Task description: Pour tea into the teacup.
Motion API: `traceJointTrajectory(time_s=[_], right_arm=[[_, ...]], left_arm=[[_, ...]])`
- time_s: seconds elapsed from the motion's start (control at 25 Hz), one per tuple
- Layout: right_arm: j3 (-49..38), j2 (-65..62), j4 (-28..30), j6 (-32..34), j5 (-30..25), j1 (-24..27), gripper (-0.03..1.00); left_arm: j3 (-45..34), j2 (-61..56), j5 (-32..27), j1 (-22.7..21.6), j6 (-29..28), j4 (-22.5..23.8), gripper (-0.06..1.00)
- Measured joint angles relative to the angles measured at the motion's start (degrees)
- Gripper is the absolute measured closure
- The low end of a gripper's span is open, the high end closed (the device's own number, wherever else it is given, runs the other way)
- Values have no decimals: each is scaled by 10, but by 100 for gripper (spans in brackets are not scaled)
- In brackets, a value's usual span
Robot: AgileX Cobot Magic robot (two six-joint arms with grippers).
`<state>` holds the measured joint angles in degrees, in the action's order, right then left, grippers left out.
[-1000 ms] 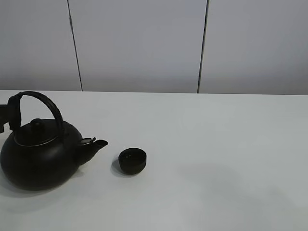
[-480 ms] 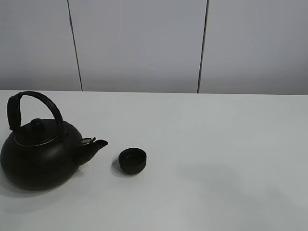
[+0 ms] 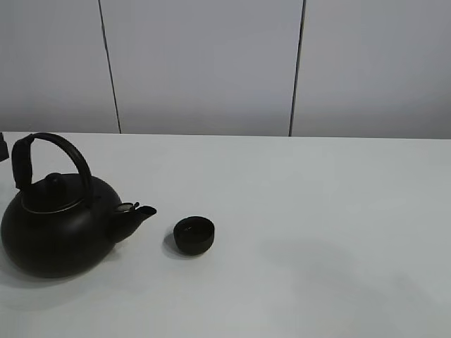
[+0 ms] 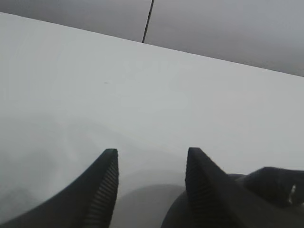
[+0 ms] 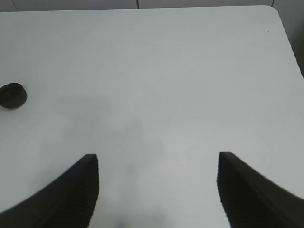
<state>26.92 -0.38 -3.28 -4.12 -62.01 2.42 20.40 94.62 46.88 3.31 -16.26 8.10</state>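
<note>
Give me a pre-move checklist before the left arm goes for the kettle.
1. Kettle upright on the table, lid on: ok.
2. Teacup upright, just beyond the spout, not touching it: ok.
3. Left gripper open and empty: ok.
4. Left gripper on the handle: not ok, nothing grips it.
5. Right gripper open, well away from the teacup: ok.
6. Tea in the teacup: cannot tell, the inside is too dark.
</note>
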Motion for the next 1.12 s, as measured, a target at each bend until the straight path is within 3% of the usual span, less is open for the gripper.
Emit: traceJointTrajectory(time_s=[0.32,0.52,0.68,0.76,0.92,1.12], right_arm=[[0,0,0,0,0,0,48],[0,0,0,0,0,0,48],[0,0,0,0,0,0,48],[0,0,0,0,0,0,48],[0,0,0,0,0,0,48],[0,0,0,0,0,0,48]], left_arm=[[87,-43,-162,-8,1,36,61],[189,-105,-366,-8,-29,74,61],[290,-154,-564,-8,-46,67,61],[328,-173,-629,-16,-33,50,61],[360,-208,-706,-67,-3,28,61],[377,-265,-788,-175,55,26,61]])
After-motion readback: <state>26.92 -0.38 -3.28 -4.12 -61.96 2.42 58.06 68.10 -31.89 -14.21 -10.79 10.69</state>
